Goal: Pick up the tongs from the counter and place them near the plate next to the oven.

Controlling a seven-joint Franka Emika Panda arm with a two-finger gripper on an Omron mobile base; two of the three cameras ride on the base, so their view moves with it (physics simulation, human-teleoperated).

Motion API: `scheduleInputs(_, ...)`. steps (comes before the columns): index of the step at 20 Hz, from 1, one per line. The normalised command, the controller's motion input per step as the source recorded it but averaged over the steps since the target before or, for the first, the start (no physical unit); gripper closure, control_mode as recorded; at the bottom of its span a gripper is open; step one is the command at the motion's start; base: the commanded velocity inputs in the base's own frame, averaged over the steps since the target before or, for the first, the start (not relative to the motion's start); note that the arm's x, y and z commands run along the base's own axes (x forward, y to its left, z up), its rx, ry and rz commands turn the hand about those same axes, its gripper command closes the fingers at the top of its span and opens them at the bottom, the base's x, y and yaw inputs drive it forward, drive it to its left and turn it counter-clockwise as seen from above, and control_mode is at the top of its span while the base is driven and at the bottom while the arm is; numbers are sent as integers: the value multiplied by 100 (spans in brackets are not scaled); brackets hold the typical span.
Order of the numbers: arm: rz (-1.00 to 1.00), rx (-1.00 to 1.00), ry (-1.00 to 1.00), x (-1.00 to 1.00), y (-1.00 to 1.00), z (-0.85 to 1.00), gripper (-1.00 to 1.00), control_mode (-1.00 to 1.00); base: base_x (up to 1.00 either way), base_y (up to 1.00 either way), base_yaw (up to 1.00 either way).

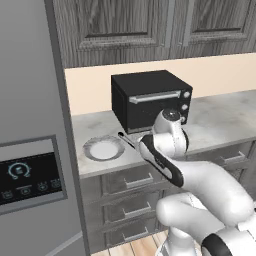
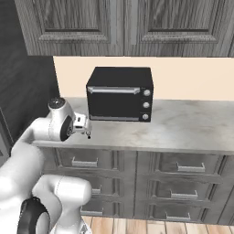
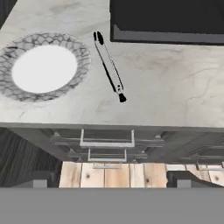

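Note:
The black tongs (image 3: 108, 65) lie flat on the marbled counter (image 3: 166, 92), just right of the plate (image 3: 43, 68) and in front of the black oven (image 3: 166, 19); nothing holds them. In the left base view the plate (image 1: 103, 148) sits left of the oven (image 1: 150, 97), and one end of the tongs (image 1: 125, 139) shows beside my forearm. My gripper (image 2: 87, 131) hangs over the counter's front edge, left of the oven (image 2: 119, 93). In the hand view its fingertips (image 3: 35, 179) stand wide apart with nothing between them, so the gripper (image 3: 111, 180) is open.
A tall grey fridge with a display panel (image 1: 30, 175) stands close on the left. Dark wall cabinets (image 2: 128, 25) hang above the oven. Drawers with bar handles (image 3: 107, 142) run under the counter, which stretches on to the right of the oven (image 2: 196, 123).

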Motion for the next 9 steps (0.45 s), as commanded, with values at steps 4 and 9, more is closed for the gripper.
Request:
scheduleInputs(4, -3, 0, 0, -100, -17, 24, -100, -100, 0, 0, 0)
scheduleInputs(9, 0, 0, -8, -84, -2, 14, -100, -100, 0, 0, 0)
